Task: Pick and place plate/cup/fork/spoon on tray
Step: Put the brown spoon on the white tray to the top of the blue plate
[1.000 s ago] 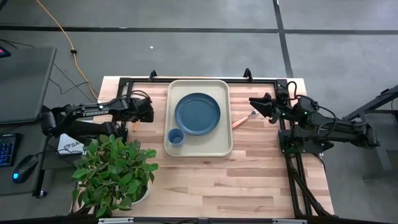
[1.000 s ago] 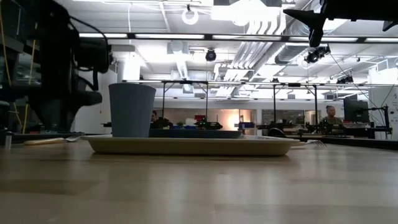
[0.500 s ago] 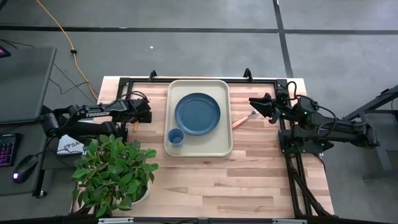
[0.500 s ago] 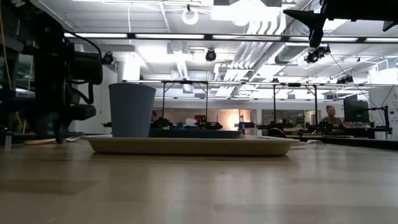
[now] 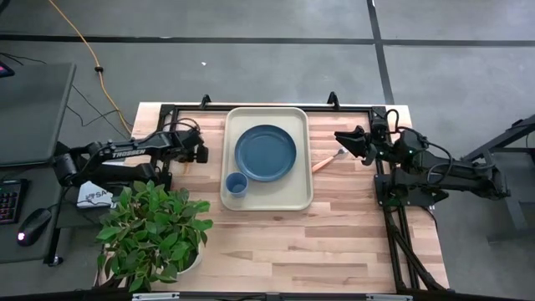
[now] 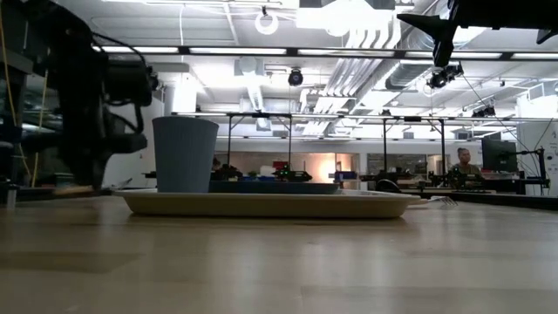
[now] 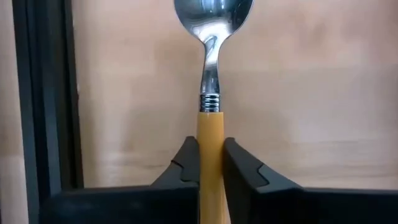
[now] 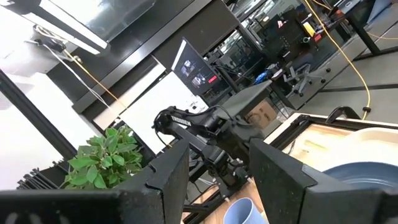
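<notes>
The cream tray [image 5: 294, 194] lies mid-table with the dark-blue plate [image 5: 265, 153] and the small blue cup [image 5: 236, 183] standing on it; the cup [image 6: 185, 154] is also in the low view. Left of the tray, my left gripper [image 5: 201, 153] is shut on the spoon [image 7: 212, 74], whose silver bowl [image 7: 213, 12] points away from the fingers over the wood. The fork [image 5: 327, 161] lies flat on the table just right of the tray. My right gripper [image 5: 341, 138] hangs open above the fork's far end, touching nothing. My left gripper pinches the spoon's orange handle [image 7: 210, 134] between its two fingers [image 7: 185, 167], a short way back from the metal neck. The fingers come down from above, slanting from the table's left, one on each side of the handle. Whether the spoon is off the wood I cannot tell.
A potted green plant [image 5: 155, 230] stands at the near left, close to the left arm. A black frame rail [image 7: 43, 99] runs along the table beside the spoon. Bare wood [image 5: 318, 242] stretches across the near half of the table.
My left gripper has come down left of the tray and shut on the spoon's handle. My right arm has kept still.
</notes>
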